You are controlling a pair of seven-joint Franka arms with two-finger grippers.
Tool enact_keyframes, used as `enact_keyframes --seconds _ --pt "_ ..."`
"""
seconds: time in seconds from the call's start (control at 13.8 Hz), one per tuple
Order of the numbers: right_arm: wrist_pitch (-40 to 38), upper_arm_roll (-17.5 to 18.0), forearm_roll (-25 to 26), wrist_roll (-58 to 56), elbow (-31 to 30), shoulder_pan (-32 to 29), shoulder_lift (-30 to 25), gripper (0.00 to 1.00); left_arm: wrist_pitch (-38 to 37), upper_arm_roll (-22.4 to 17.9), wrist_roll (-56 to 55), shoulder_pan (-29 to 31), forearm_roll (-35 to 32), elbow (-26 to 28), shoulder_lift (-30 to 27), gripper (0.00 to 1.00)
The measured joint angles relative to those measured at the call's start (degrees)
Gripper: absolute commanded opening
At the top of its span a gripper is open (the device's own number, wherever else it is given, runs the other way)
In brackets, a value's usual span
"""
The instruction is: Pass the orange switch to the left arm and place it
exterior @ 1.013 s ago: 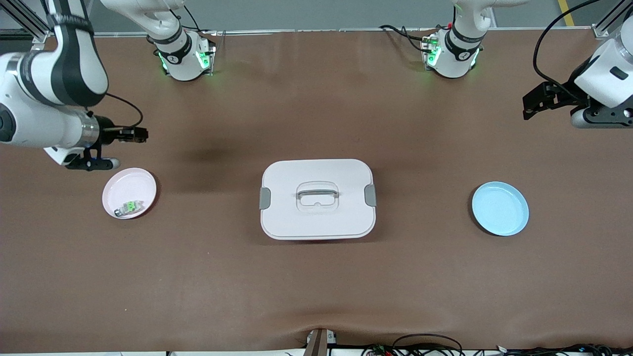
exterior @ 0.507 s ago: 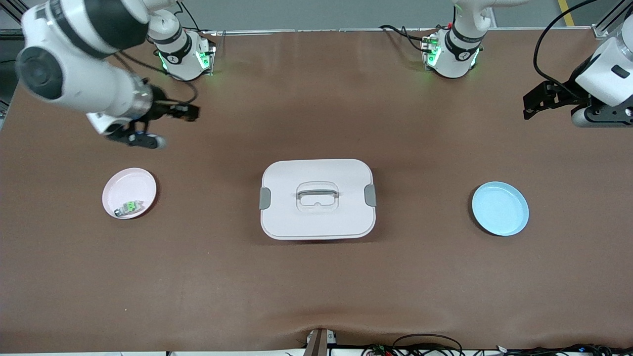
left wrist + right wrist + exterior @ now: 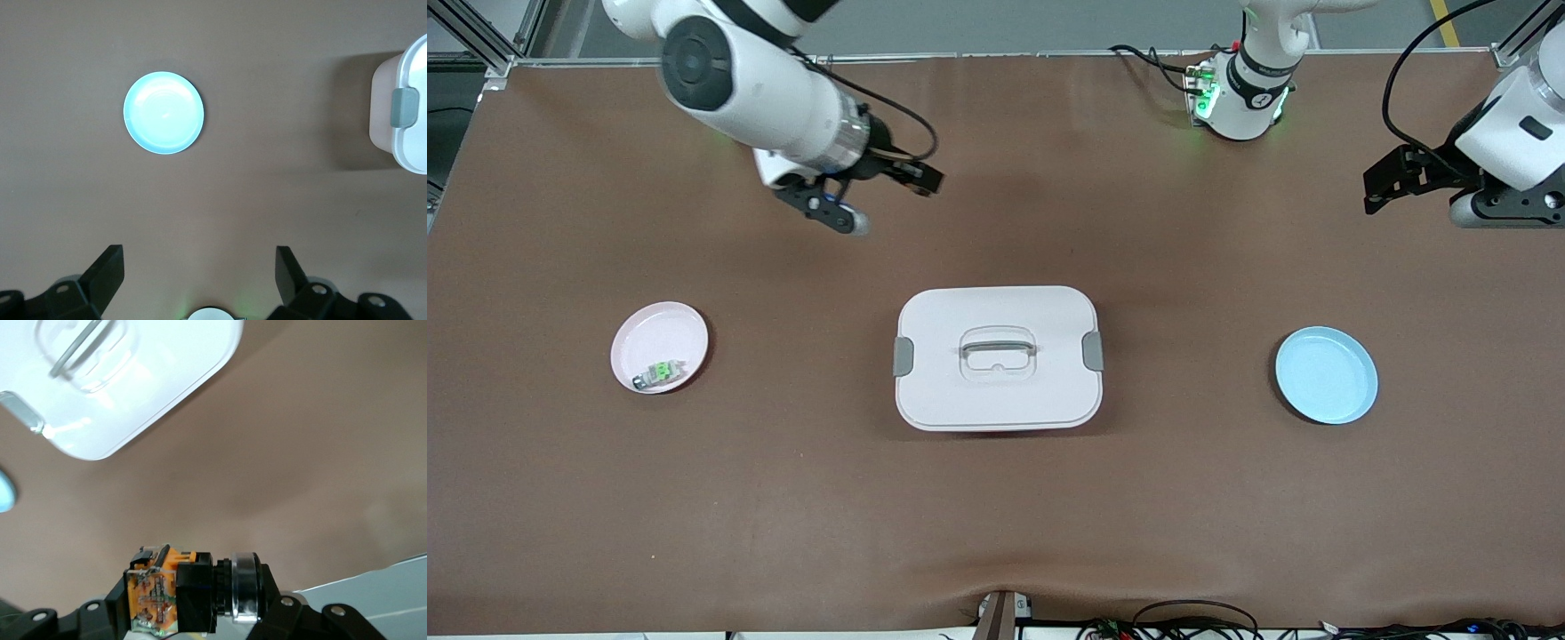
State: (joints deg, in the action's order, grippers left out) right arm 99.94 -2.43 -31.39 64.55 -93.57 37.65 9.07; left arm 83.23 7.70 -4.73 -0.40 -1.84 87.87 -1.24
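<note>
The orange switch [image 3: 170,593], a black block with an orange part and a silver ring, is clamped between the fingers of my right gripper [image 3: 193,603]. In the front view the right gripper [image 3: 927,180] hangs shut over bare table, short of the box and toward the robots' bases. The white box [image 3: 943,391] with grey latches sits mid-table, and its lid [image 3: 133,420] also shows in the right wrist view. My left gripper [image 3: 1374,187] waits open and empty over the left arm's end of the table, its jaws [image 3: 198,257] wide apart.
A blue plate [image 3: 1326,375] lies empty toward the left arm's end and shows in the left wrist view [image 3: 163,112]. A pink plate [image 3: 660,333] toward the right arm's end holds a small grey-and-green component [image 3: 660,373]. Cables run along the front edge.
My right arm has swung with the switch from beside the pink plate toward the middle of the table, along the bases' side of the box. The left arm has stayed put.
</note>
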Motion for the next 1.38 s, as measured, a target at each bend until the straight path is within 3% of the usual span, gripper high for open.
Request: enact_keyframes --seconds 0.29,0.65,1.01,1.38 --pt "9.22 -0.06 -8.95 6.36 2.87 2.76 5.62 0.23 0.0 0.47 -1.83 -0.02 0.75 0.0 0.0 1.0" --pt "21.21 -0.11 -24.64 10.93 3.92 4.91 8.94 0.23 0.14 3.11 -12.24 -0.15 10.71 0.5 0.05 1.0" --pt "32.57 -0.14 -27.35 18.93 4.26 9.92 12.6 0.25 3.27 6.58 -17.37 -0.14 15.86 2.26 0.04 1.0" --pt "35.88 -0.16 -27.62 27.71 10.46 12.62 18.19 0.24 15.84 14.05 -25.11 -0.23 17.61 8.87 -0.16 1.0"
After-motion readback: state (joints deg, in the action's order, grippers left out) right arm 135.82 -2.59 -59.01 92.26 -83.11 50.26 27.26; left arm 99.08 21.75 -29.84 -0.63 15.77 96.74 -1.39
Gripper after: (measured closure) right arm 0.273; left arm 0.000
